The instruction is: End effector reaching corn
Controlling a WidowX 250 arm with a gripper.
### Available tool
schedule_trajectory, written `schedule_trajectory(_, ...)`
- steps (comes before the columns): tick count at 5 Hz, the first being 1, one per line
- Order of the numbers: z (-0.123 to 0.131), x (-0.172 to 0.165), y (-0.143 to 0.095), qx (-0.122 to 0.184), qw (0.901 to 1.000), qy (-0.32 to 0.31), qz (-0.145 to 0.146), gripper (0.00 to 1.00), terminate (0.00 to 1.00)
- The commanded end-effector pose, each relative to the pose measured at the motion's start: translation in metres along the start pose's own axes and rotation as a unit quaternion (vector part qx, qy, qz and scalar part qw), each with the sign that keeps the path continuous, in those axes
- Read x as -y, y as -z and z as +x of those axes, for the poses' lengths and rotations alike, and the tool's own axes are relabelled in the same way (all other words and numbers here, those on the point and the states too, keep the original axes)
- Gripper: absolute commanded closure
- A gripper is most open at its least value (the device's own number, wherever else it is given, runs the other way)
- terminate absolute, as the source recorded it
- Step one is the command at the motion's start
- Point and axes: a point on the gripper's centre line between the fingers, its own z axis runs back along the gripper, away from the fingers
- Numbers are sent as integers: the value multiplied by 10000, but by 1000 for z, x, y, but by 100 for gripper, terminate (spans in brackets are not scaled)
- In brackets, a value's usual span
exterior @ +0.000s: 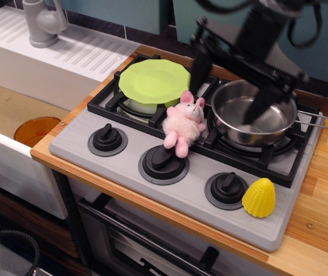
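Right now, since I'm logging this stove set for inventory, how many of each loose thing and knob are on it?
Knobs: 3
Pans: 1
Plates: 1, light green
Soft toys: 1, pink
Corn toys: 1, yellow
Total: 7
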Motion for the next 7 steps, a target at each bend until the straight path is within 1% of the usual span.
schedule_trajectory(1, 4, 30, 3, 371, 9992, -111, -127, 0, 0)
schedule_trajectory(2, -2, 47, 7, 430, 9988, -191, -98, 0, 0)
schedule_trajectory(3, -9, 55, 7, 353, 9989, -250, -155, 0, 0)
schedule_trajectory(5, -30, 75, 34, 493, 9977, -321, -328, 0, 0)
schedule_trajectory(6, -29, 78, 46, 611, 9969, -345, -369, 0, 0)
schedule_trajectory(7, -22, 72, 52, 674, 9966, -204, -434, 0, 0)
